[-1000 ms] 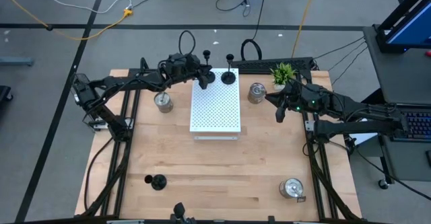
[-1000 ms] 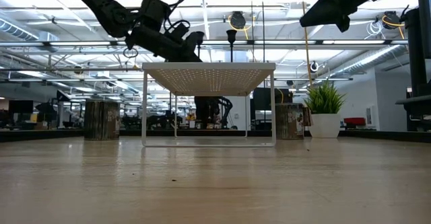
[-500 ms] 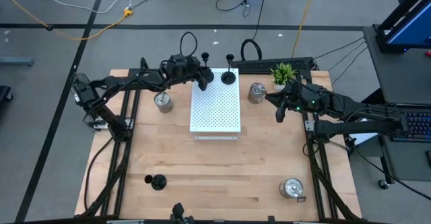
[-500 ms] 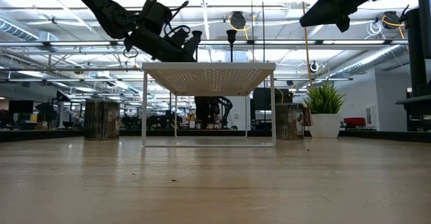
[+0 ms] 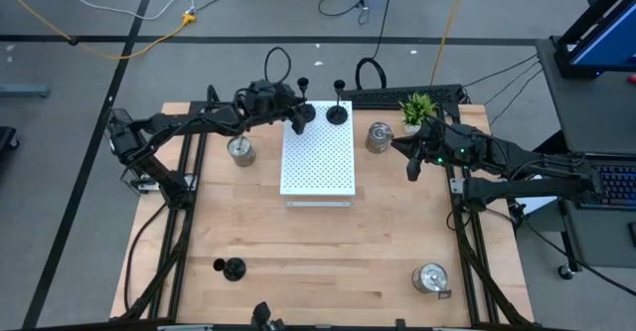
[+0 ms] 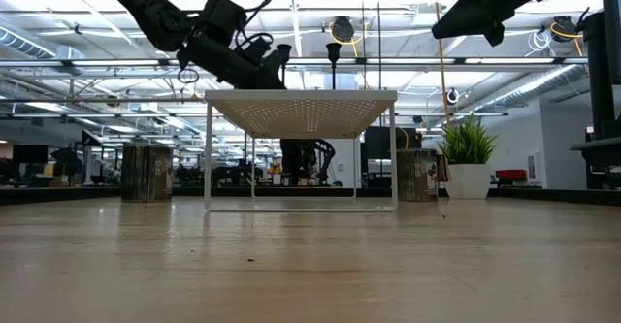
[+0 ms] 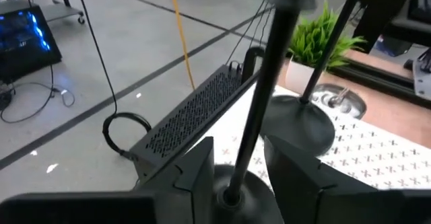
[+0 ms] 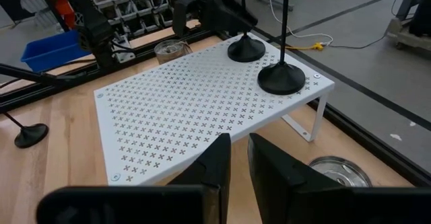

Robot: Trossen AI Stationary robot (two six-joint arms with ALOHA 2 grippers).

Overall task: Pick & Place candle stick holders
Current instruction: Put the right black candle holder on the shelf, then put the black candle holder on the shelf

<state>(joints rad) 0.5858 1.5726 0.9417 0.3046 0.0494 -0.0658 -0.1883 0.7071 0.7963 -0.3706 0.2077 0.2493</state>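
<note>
Releasing black holder (image 7: 232,183) on white board (image 5: 318,157); left tool (image 7: 236,177) is standing part open astride its stem; right tool (image 8: 234,158) is hanging shut, empty; advisable: opening wider and backing off along the fingers, avoiding neighbouring holder (image 7: 296,120).

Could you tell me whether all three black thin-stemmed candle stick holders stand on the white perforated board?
No: two black holders stand on the board, a third on the wooden table.

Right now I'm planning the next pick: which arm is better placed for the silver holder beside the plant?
Right. Its end effector hovers just beside that silver holder, while the left end effector is across the board, straddling a black holder.
</note>
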